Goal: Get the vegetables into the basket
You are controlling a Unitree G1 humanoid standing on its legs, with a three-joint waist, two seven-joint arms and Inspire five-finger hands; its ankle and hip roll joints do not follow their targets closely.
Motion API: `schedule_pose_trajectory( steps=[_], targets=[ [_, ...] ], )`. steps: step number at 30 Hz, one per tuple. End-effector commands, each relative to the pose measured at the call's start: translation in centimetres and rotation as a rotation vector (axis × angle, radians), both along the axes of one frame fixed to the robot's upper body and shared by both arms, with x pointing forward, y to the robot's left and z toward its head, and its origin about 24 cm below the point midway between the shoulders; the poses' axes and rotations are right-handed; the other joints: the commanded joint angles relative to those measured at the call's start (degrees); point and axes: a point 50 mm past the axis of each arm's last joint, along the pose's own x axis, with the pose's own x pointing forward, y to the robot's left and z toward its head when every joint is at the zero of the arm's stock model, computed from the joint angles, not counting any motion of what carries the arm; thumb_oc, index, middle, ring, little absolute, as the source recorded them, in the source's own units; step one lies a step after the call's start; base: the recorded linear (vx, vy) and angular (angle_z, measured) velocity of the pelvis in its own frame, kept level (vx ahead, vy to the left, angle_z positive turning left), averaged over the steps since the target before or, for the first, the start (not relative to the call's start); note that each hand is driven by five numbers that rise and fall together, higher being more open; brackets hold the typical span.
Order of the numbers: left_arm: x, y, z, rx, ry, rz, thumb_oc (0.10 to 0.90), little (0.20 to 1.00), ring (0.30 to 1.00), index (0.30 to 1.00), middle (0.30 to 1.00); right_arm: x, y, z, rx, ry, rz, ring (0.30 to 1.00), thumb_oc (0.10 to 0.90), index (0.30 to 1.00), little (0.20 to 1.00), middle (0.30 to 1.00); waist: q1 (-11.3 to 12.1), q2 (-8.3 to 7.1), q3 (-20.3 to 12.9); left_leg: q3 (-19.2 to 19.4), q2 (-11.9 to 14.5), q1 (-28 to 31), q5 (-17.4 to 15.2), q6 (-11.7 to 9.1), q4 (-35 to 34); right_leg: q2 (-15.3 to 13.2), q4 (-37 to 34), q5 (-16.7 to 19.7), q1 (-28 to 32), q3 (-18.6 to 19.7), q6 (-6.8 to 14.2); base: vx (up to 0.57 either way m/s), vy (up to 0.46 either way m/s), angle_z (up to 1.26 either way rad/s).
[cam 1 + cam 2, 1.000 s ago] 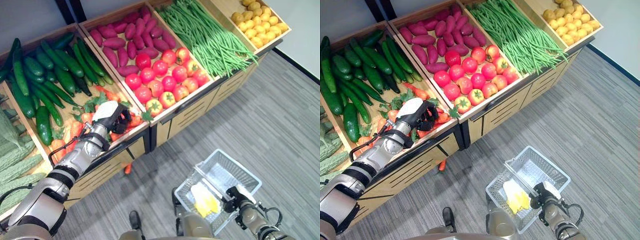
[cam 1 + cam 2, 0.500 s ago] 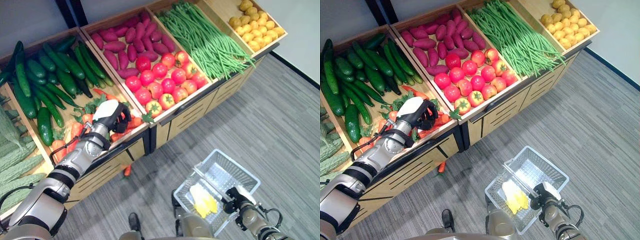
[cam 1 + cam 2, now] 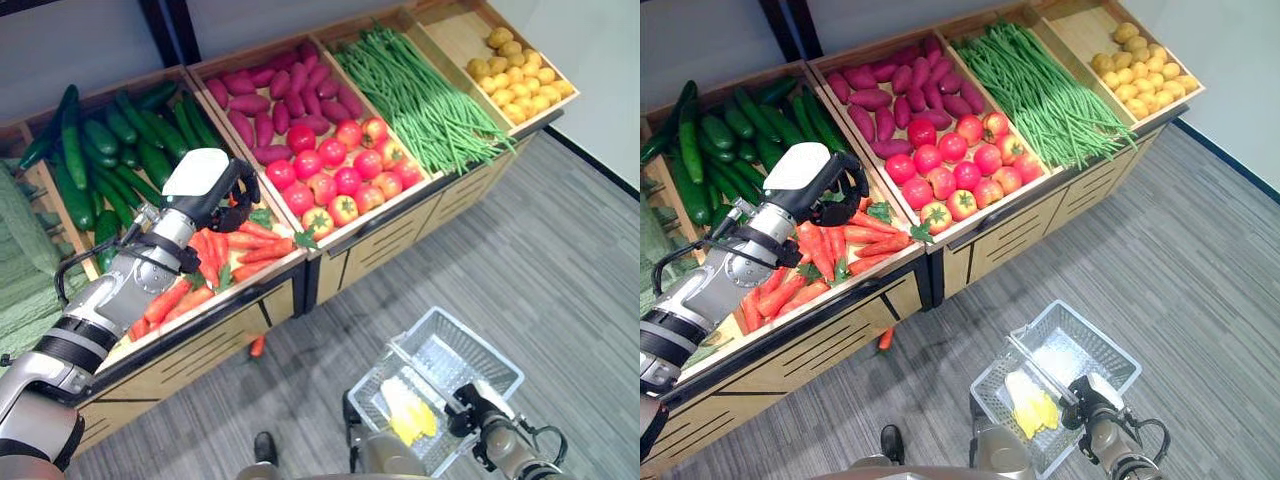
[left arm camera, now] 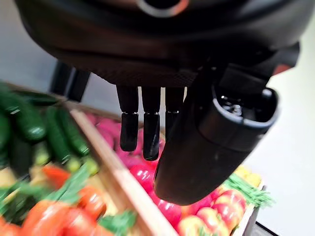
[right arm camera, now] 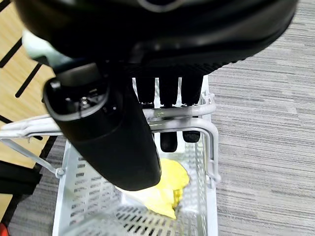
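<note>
Left hand (image 3: 215, 190) lifted off carrots (image 3: 235, 248) — empty, right hand (image 5: 162, 98) gripping basket (image 3: 1080, 350)

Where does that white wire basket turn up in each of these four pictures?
Left eye view: basket at lower right, on the floor side.
Right eye view: basket at lower right.
Left wrist view: no basket; vegetable bins past the left hand.
Right wrist view: basket under the right hand, fingers curled round its handle.
Shared landmark: the yellow item inside.
</note>
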Motion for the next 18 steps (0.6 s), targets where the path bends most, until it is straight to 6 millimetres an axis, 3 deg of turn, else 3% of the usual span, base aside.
schedule_pose_trajectory(
  steps=[1, 2, 3, 4, 9, 18],
  targets=[
    [0.8, 0.0, 4.1, -0.149, -0.157, -0.008, 0.4, 0.3, 0.3, 0.3, 0.3, 0.1, -1.7, 0.7, -0.062, -0.016, -0.011, 0.3, 0.4, 0.3, 0.3, 0.3, -0.37, -1.0, -5.61, -3.79, 2.31, -0.15, -2.08, -1.73, 0.06, -7.65, -0.02, -0.55, 0.62, -0.7, 8.19, 0.0, 0.002, 0.04],
    [0.8, -0.1, 3.9, -0.17, -0.152, -0.008, 0.4, 0.3, 0.3, 0.3, 0.3, 0.2, -1.7, 0.7, -0.06, -0.019, -0.009, 0.3, 0.4, 0.3, 0.3, 0.3, -0.37, -1.02, -5.6, -3.8, 2.34, -0.16, -2.08, -1.73, 0.06, -7.64, -0.02, -0.57, 0.66, -0.74, 8.15, 0.0, -0.002, 0.04],
    [0.7, -0.3, 3.5, -0.205, -0.135, -0.018, 0.833, 0.907, 0.907, 0.907, 0.907, 0.3, -1.5, 0.7, -0.056, -0.021, -0.001, 0.3, 0.4, 0.3, 0.3, 0.3, -0.47, -1.02, -5.6, -3.8, 2.38, -0.24, -2.0, -1.78, 0.06, -7.56, -0.02, -0.6, 0.64, -0.64, 8.12, 0.0, -0.004, 0.04],
    [0.8, -0.7, 3.2, -0.216, -0.12, -0.034, 0.9, 1.0, 1.0, 1.0, 1.0, 0.4, -1.5, 0.8, -0.055, -0.024, 0.004, 0.3, 0.4, 0.3, 0.3, 0.3, -0.56, -0.95, -5.56, -3.76, 2.44, -0.32, -1.98, -1.81, 0.06, -7.54, -0.02, -0.61, 0.56, -0.68, 8.08, 0.0, 0.0, 0.0],
    [1.9, -3.0, 1.3, -0.244, -0.017, -0.085, 0.9, 1.0, 1.0, 1.0, 1.0, 0.9, -1.4, 1.0, -0.056, -0.037, 0.017, 0.3, 0.4, 0.3, 0.3, 0.3, -1.79, -0.45, -5.0, -3.02, 2.83, -1.28, -1.37, -2.07, 0.06, -6.88, -0.02, -0.3, -1.09, 0.14, 7.97, 0.0, -0.014, -0.06],
    [3.3, -1.8, 0.3, -0.127, 0.023, 0.018, 0.9, 1.0, 1.0, 1.0, 1.0, 1.6, -1.9, 1.6, -0.067, -0.073, 0.011, 0.3, 0.4, 0.3, 0.3, 0.3, -2.71, -0.06, -4.48, -2.2, 3.67, -2.76, -0.5, -2.6, 0.06, -5.8, -0.02, -0.08, -3.33, 1.14, 7.82, 0.0, -0.018, -0.11]
  ],
)
